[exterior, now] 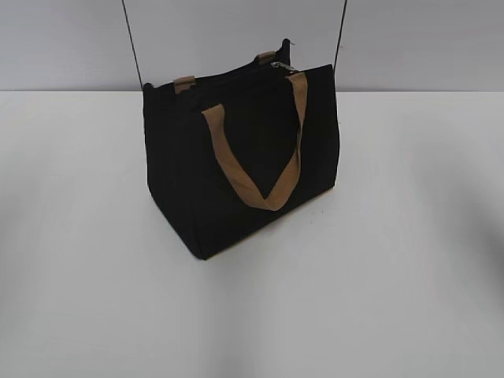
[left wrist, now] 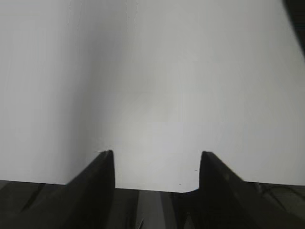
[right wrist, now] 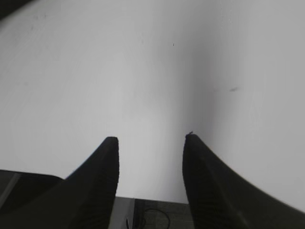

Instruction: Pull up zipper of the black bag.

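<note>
**Both grippers open over bare table; bag untouched**

We found the left gripper [left wrist: 157, 157] with its jaws spread apart, nothing between them, only the white table [left wrist: 152, 71] beneath. The right gripper [right wrist: 150, 140] stood likewise parted and empty over the same surface. Neither appeared in the exterior view. There the black bag [exterior: 236, 165] stood upright near the table's middle, one tan handle [exterior: 260, 157] hanging down its facing side. We noted the zipper [exterior: 283, 68], a small silver slider, at the top's far right end.
</note>
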Controlling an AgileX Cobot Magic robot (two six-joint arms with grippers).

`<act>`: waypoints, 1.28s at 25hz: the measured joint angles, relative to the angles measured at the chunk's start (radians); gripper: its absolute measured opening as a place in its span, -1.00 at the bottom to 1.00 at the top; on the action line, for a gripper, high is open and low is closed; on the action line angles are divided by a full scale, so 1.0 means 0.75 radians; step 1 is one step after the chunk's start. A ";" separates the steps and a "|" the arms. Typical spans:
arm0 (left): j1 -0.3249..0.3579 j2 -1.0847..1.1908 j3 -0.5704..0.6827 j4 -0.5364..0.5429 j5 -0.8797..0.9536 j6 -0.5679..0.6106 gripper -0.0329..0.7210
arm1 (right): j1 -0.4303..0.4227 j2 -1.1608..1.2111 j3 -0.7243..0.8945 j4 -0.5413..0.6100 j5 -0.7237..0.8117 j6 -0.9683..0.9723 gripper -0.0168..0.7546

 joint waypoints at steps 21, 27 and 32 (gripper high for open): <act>0.000 -1.162 0.502 0.001 -0.010 0.017 0.21 | 0.000 -1.369 0.843 0.067 0.014 -0.091 -0.11; 0.000 -1.377 0.571 0.042 -0.038 0.045 0.21 | 0.000 -1.678 0.928 0.067 0.020 -0.102 -0.11; 0.000 -1.531 0.582 0.042 -0.090 0.094 0.21 | 0.000 -1.815 0.933 0.067 0.019 -0.105 -0.11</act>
